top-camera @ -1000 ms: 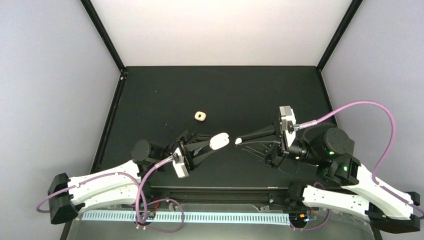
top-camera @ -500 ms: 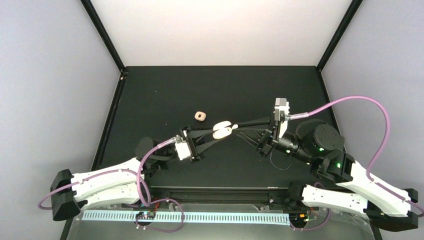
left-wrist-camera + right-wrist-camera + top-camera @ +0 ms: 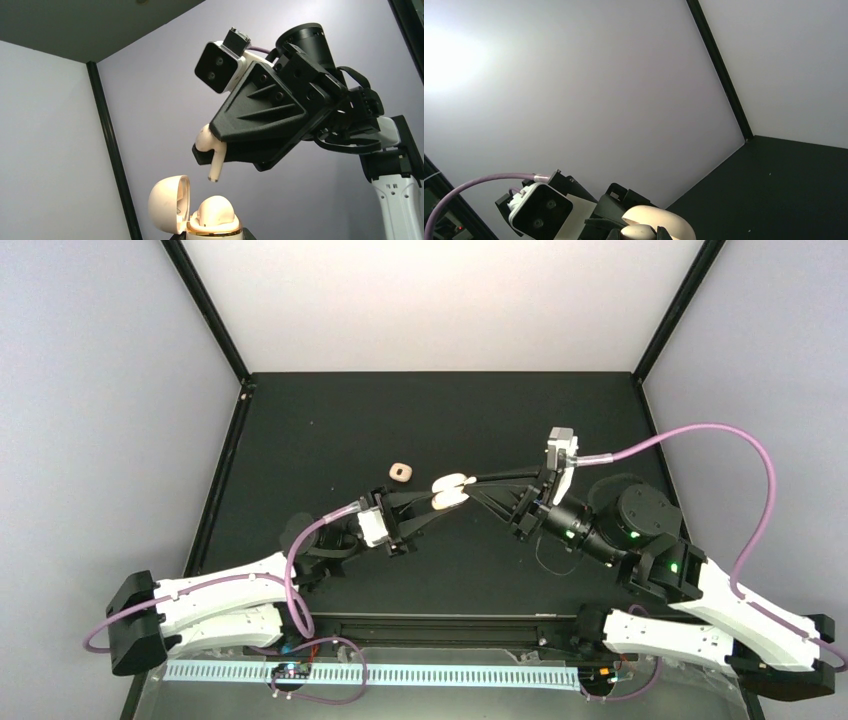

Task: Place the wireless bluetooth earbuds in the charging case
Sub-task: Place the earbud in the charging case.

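Earbud [image 3: 215, 160] pinched in right hand [image 3: 204, 147]; second earbud [image 3: 215, 209] seated in open case [image 3: 167, 205].

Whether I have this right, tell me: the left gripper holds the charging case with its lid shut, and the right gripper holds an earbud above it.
Not quite: the lid is open, swung aside, as the left wrist view shows. The rest stands: the left gripper holds the charging case, and the right gripper holds an earbud above it.

Cream-white earbud [image 3: 206, 141], gold-rimmed cream case [image 3: 167, 205], black table [image 3: 330, 430].
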Motion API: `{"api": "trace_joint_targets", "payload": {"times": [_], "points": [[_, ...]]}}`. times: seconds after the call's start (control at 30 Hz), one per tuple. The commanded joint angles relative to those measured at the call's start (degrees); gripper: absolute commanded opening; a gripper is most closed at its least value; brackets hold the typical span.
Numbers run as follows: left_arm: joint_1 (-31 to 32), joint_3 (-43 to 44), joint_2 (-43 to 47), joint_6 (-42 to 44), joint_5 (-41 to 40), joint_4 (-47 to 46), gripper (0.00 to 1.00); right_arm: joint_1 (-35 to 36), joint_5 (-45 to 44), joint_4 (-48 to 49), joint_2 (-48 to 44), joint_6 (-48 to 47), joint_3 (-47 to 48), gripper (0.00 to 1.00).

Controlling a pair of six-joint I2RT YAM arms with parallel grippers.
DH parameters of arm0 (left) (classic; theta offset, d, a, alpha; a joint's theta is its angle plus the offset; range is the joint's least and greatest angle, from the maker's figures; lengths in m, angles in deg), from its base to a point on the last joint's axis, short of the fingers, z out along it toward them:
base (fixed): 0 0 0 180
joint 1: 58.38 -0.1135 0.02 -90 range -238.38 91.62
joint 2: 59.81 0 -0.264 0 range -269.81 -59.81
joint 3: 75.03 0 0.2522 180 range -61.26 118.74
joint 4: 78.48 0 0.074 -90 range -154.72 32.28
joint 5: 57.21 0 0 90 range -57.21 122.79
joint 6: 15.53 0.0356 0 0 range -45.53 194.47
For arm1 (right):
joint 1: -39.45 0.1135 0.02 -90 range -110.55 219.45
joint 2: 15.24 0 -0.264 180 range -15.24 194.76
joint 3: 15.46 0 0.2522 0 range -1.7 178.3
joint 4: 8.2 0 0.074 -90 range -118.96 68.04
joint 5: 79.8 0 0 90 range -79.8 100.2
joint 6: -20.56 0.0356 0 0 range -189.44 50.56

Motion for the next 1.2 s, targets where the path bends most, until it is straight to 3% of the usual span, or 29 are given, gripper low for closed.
{"api": "trace_joint_targets", "payload": {"times": [0.0, 1.17], "points": [[0.43, 2.16, -1.16, -2.81, -2.84, -4.66, 0.01, -0.21, -2.28, -1.53, 0.86, 2.91, 1.25, 0.01], [0.43, 2.93, -2.37, -6.1, -2.51, -5.78, 0.02, -0.22, -5.2, -1.38, 2.14, 3.03, 0.18, 0.01]]}}
